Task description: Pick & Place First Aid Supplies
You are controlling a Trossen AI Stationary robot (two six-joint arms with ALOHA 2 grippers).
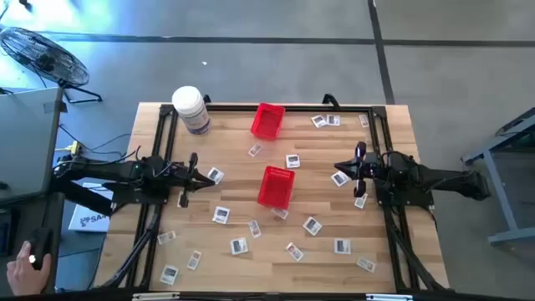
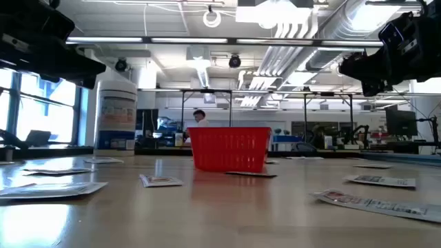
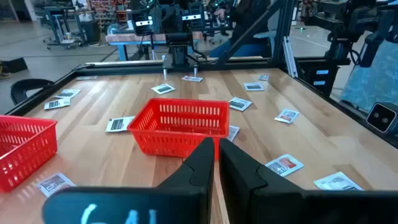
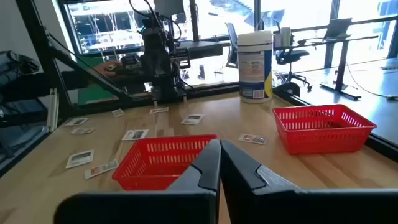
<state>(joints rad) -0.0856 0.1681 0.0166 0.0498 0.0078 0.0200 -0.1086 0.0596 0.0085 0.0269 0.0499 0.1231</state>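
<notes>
Several small white-grey first aid packets lie flat across the wooden table, among them one (image 1: 216,176) just ahead of my left gripper and one (image 1: 340,178) beside my right gripper. One red mesh basket (image 1: 276,186) stands at the table's middle and another (image 1: 267,120) near the far edge. My left gripper (image 1: 201,176) hovers at the left, level and pointing at the middle basket (image 3: 180,127), shut with nothing in it. My right gripper (image 1: 343,167) hovers at the right, facing the same basket (image 4: 163,160), also shut and empty.
A big white jar (image 1: 191,109) with a label stands at the far left corner. More packets lie along the near edge (image 1: 240,246) and at the far right (image 1: 326,121). A person's hand (image 1: 25,263) shows off the table at the near left, and a fan (image 1: 46,54) stands on the floor.
</notes>
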